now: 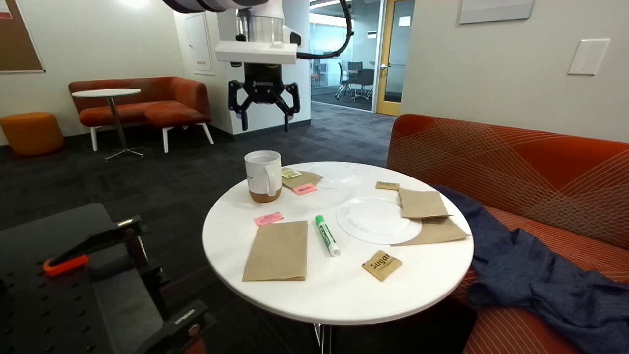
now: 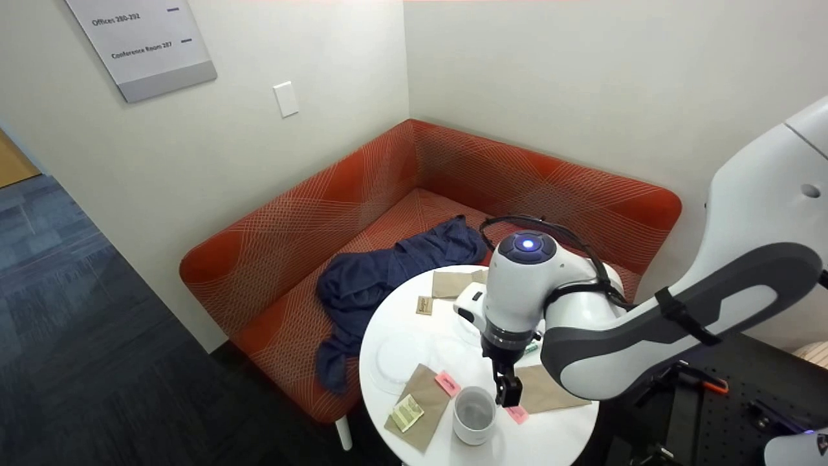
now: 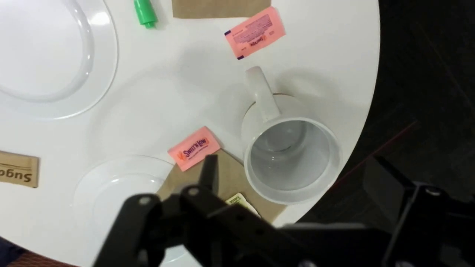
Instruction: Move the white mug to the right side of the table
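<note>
The white mug point(image 1: 257, 178) with a brown base stands upright near the edge of the round white table point(image 1: 314, 305). Its handle faces the camera in that exterior view. In an exterior view the mug point(image 2: 474, 419) is beside the brown napkin with the yellow packet. My gripper point(image 1: 265, 123) is open and empty, in the air well above the mug. In an exterior view the gripper point(image 2: 508, 392) is seen edge-on, a little to one side of the mug. In the wrist view the open fingers lie on either side of the mug's rim point(image 3: 293, 198), not touching it.
Two clear plates point(image 1: 378, 219), brown napkins point(image 1: 277, 250), a green marker point(image 1: 327, 236), sugar packets point(image 1: 382, 265) and pink packets point(image 3: 195, 148) lie on the table. A red sofa point(image 1: 511, 177) with a dark blue cloth point(image 1: 535, 275) stands beside it.
</note>
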Controlling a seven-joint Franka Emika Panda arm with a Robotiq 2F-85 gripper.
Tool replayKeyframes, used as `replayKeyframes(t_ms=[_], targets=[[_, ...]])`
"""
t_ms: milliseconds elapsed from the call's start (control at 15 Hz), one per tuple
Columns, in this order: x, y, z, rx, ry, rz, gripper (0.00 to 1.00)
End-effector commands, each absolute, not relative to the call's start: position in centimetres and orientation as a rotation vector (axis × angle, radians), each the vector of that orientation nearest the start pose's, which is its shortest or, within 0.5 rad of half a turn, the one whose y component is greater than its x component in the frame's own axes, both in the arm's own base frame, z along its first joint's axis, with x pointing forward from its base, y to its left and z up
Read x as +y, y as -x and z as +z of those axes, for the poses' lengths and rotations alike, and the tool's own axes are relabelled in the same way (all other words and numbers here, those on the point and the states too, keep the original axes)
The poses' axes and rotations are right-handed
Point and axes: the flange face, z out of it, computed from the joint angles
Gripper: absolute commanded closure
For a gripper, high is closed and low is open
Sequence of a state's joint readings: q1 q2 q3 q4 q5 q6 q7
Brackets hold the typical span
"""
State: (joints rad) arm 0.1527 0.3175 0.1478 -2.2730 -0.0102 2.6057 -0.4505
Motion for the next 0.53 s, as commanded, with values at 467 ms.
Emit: replayKeyframes(t_ms=[467], targets=[[17.2, -54.2, 18.5, -1.104, 2.967, -0.088, 0.0]])
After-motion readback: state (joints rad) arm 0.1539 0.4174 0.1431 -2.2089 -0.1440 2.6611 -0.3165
